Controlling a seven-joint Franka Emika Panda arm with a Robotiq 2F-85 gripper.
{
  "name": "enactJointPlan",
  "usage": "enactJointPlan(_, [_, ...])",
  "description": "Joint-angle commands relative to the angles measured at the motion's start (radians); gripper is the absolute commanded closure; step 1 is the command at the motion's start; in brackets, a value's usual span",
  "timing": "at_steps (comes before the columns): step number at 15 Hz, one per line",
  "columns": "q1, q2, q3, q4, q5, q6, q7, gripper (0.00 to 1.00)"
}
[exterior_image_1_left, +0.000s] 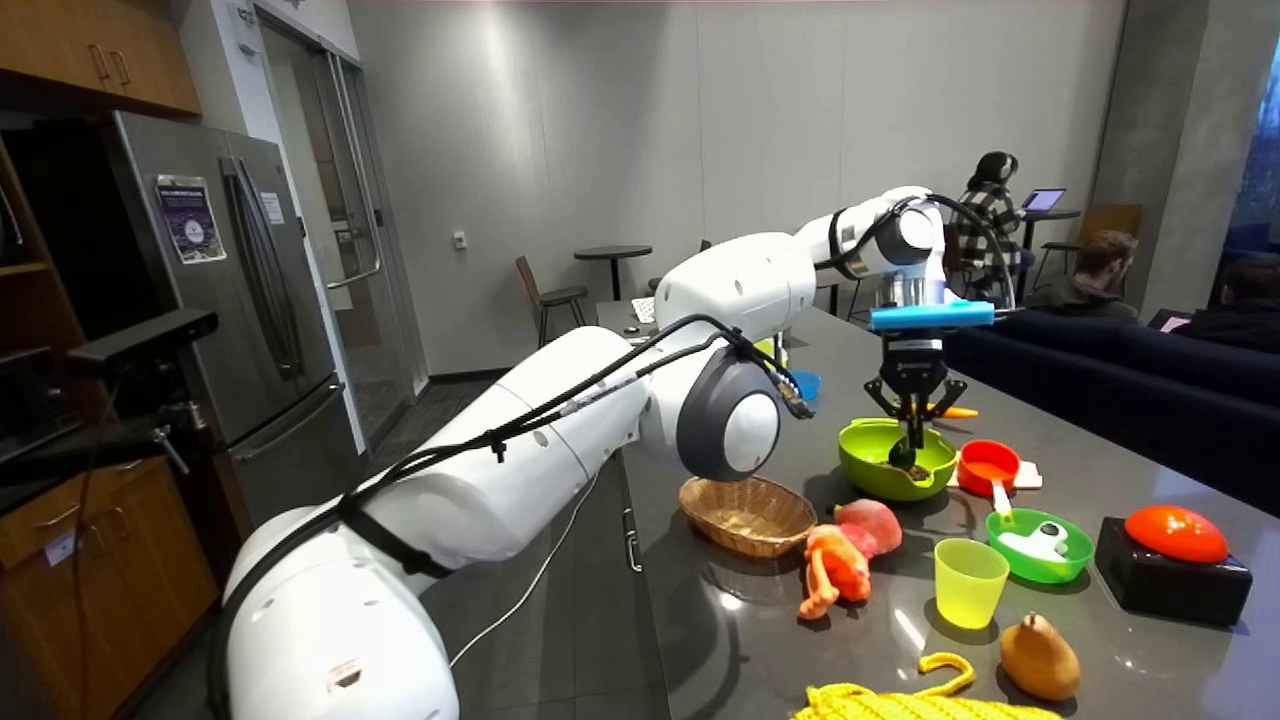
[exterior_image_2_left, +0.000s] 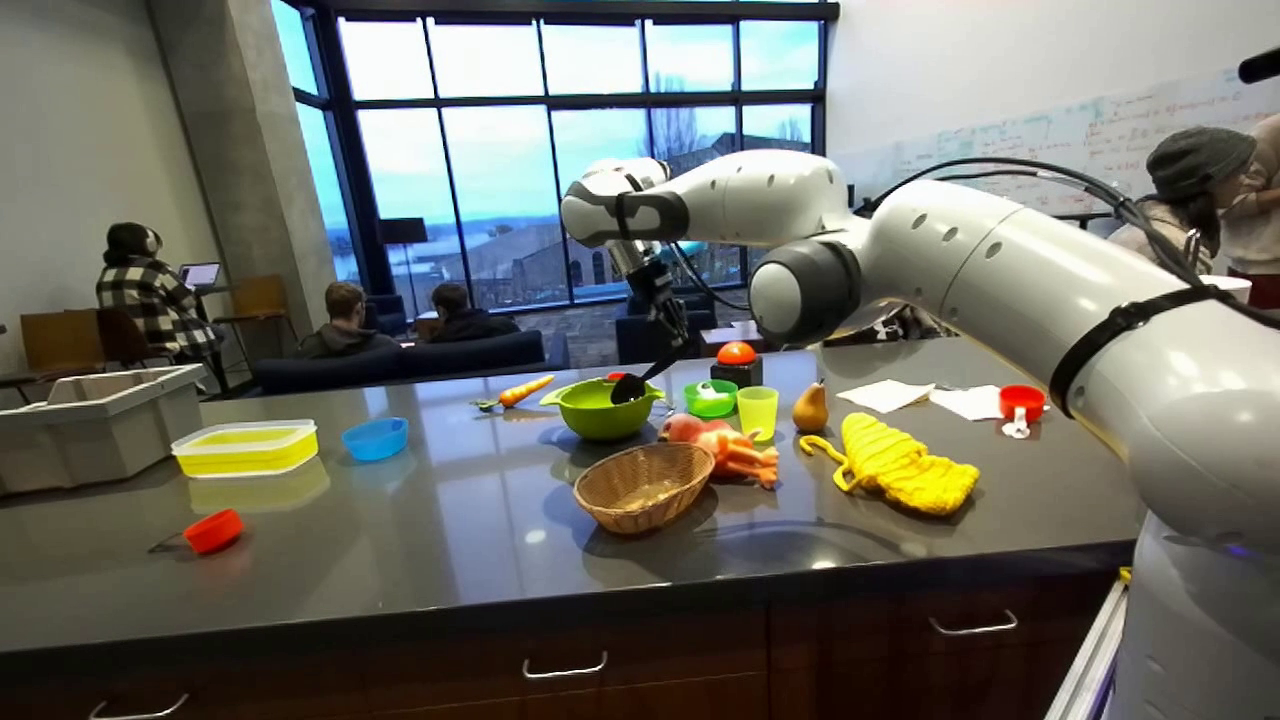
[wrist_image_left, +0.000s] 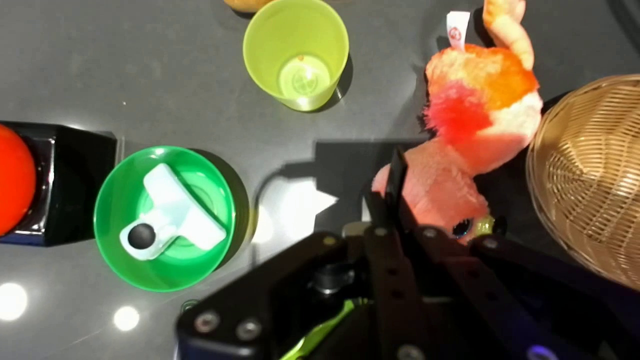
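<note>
My gripper is shut on the handle of a black ladle, over the lime-green bowl. In an exterior view the ladle slants down from the gripper, its round head at the bowl's rim. Brown bits lie inside the bowl; whether the ladle touches them I cannot tell. In the wrist view the dark handle sticks out past the fingertips, and only a sliver of the lime-green bowl shows behind the dark fingers. A pink-and-orange plush toy appears beyond the fingertips there.
Close to the bowl are a wicker basket, a red scoop, a yellow cup and a small green dish with a white clip. A red-topped black button box, a carrot and a pear stand around.
</note>
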Motion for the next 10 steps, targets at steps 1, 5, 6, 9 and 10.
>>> enactJointPlan(1, [0.01, -0.021, -0.012, -0.008, -0.019, -0.069, -0.026, 0.99])
enactJointPlan(5, [0.018, -0.014, -0.013, -0.027, -0.027, -0.087, -0.044, 0.99])
enactJointPlan(6, [0.021, -0.015, -0.013, -0.032, -0.029, -0.087, -0.051, 0.99])
enactJointPlan(9, [0.032, -0.013, -0.022, -0.043, -0.033, -0.085, -0.068, 0.99])
enactJointPlan(10, [0.037, -0.014, -0.026, -0.046, -0.036, -0.083, -0.073, 0.99])
